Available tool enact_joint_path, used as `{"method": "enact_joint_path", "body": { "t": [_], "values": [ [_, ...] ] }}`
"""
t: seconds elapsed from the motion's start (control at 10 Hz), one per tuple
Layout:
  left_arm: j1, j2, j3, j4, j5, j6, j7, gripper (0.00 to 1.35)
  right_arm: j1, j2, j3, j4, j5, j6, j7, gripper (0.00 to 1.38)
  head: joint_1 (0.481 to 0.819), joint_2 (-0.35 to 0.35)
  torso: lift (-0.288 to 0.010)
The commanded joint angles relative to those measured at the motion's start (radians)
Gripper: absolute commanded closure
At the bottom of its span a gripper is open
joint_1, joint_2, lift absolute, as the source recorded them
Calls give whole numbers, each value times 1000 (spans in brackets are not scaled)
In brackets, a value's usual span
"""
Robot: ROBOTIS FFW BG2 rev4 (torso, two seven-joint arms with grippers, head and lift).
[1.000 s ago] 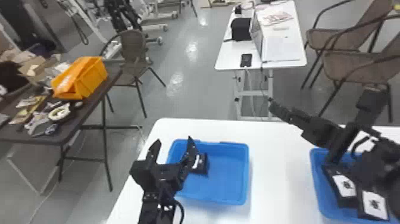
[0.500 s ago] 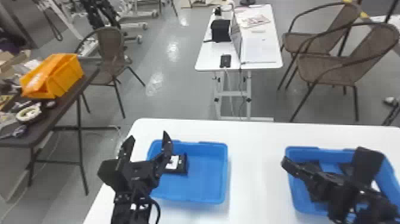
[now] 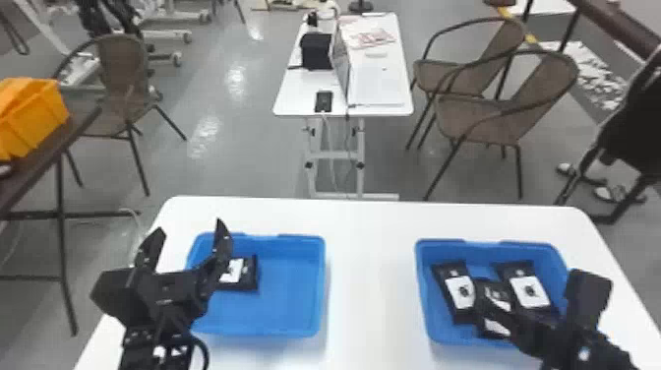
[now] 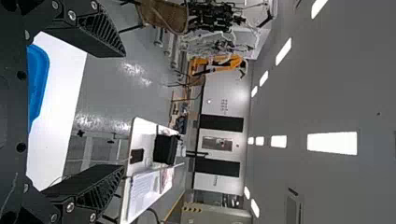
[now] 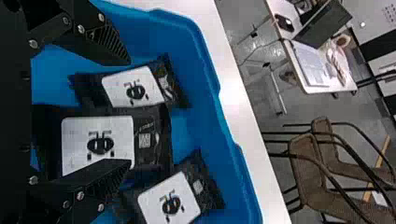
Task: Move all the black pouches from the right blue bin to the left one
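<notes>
One black pouch (image 3: 242, 273) sat in the left blue bin (image 3: 319, 283), lower left of centre in the head view, so one counted as done. Three were left that I could make out, all in the right blue bin (image 3: 422, 295), lower right: a left-hand pouch (image 3: 458, 293), a right-hand pouch (image 3: 528, 291), and a middle pouch (image 5: 100, 140) partly behind my finger. Call it about a quarter through, unless more lay underneath; couldn't tell. My right gripper (image 5: 128, 113) was spread wide with nothing in it, fingers over the middle pouch, so I judged this the start of the next pick. Likely need: lower a bit, close on that one, not snag its neighbours. My left gripper (image 3: 190, 227) was also wide and empty, at the left bin's far-left corner, lower left of the frame. No carry under way.
</notes>
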Motion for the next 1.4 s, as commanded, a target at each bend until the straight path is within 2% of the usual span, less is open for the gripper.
{"method": "enact_joint_path", "body": {
  "t": [0.0, 0.1, 0.4, 0.6, 0.9, 1.3],
  "values": [
    [-1, -1, -2, 0, -1, 4, 0, 179, -5, 0, -44, 3, 24, 10, -8, 297, 695, 6, 10],
    [-1, -1, -4, 0, -1, 5, 0, 179, -23, 0, -67, 14, 30, 31, -11, 295, 695, -9, 10],
    [-2, -1, -7, 0, -4, 2, 0, 179, -90, -23, -80, 101, 7, 44, -11, 295, 695, -55, 10],
    [-2, -1, -5, 0, -4, 1, 0, 179, -133, -17, -70, 176, 10, 48, -11, 295, 695, -57, 10],
    [-2, -1, -5, 0, -8, -2, 0, 180, -222, -41, -39, 271, 10, 47, -9, 295, 695, -40, 10],
    [2, -3, -1, 0, -8, -8, 0, 180, -285, -64, -30, 385, 1, 74, -4, 326, 695, -38, 10]
  ]
}}
